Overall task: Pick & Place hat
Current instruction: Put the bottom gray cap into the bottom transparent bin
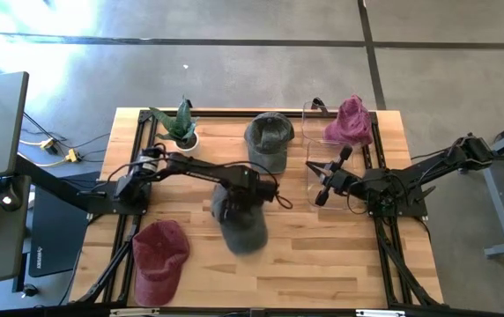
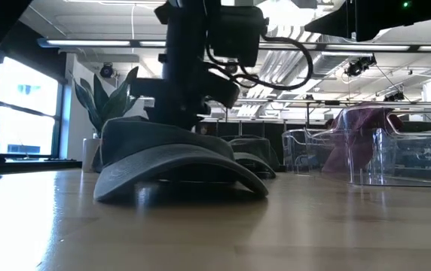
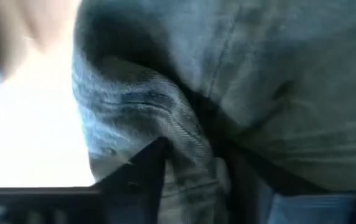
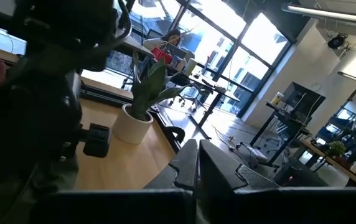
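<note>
A grey-green cap lies in the middle of the table, its curved brim toward the near edge and resting on the wood by its two corners. My left gripper stands over the crown, pointing straight down, closing on the cloth. The left wrist view is filled with the cap's grey fabric. My right gripper hangs shut and level at the right, clear of everything. My left gripper is closing on a raised fold of the crown's cloth between its two fingers, coming from above and pointing down. The cloth bunches into ridges between the fingers. The cap sits on the table, brim down.
A second grey-green cap lies at the far middle, a red cap at the near left. A potted plant stands far left. A pink hat sits on a clear stand at the far right.
</note>
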You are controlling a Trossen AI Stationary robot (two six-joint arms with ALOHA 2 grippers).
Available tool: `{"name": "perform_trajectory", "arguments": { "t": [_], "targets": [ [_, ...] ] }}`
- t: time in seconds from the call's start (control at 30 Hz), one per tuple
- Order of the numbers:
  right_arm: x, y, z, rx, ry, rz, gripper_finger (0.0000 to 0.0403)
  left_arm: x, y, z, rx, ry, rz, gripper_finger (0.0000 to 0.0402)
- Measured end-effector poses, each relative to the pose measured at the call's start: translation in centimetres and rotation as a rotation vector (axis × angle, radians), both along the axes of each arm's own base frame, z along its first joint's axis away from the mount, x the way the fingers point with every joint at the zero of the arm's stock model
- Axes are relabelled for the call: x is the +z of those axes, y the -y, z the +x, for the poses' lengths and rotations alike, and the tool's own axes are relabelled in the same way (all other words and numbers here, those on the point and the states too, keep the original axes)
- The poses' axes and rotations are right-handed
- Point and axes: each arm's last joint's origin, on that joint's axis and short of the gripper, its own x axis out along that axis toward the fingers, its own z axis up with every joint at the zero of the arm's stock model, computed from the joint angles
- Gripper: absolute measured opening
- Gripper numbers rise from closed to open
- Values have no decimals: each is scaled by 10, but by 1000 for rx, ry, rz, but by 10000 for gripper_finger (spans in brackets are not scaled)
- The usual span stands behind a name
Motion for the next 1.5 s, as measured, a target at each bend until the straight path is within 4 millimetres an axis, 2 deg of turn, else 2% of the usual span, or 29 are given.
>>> {"name": "perform_trajectory", "arguments": {
  "t": [0.1, 0.17, 0.27, 0.37, 0.47, 0.53, 0.6, 0.67, 0.73, 0.8, 0.97, 1.07, 1.23, 1.4, 1.5],
  "targets": [
    [0, 0, 0, 0, 0, 0, 11, 5, -1, -8, -64, -59, -62, 57],
    [0, -1, 0, 4, 0, 0, 11, 20, -1, -15, -88, -96, -65, 19],
    [0, -3, -1, 17, -3, -7, 11, 47, -2, -21, -96, -88, -29, 24],
    [0, -6, -1, 30, -16, -30, 11, 88, -7, -26, -111, 5, 49, 25],
    [0, -8, -2, 40, -24, -48, 11, 128, -17, -34, -110, 82, 269, 10],
    [0, -9, -2, 46, -26, -52, 11, 147, -21, -36, -63, 149, 405, 8],
    [0, -10, -2, 50, -26, -53, 11, 156, -24, -34, -3, 225, 433, 10],
    [0, -10, -2, 50, -26, -53, 11, 153, -18, -29, 38, 275, 339, 11],
    [0, -10, -2, 48, -26, -53, 11, 141, -6, -24, 49, 293, 221, 11],
    [0, -10, -2, 46, -27, -53, 11, 122, 8, -21, 24, 293, 127, 11],
    [0, -10, -2, 46, -24, -48, 11, 55, 46, -17, -110, 300, -138, 14],
    [0, -10, -2, 46, -24, -47, 11, 34, 62, -16, -136, 355, -239, 19],
    [0, -10, -2, 52, -16, -41, 11, 31, 75, -14, -115, 410, -303, 52],
    [1, -10, -2, 54, 8, 1, 11, 32, 76, -14, -82, 382, -430, 129],
    [1, -10, -2, 55, 9, 3, 11, 38, 76, -18, -57, 304, -498, 172]
  ]
}}
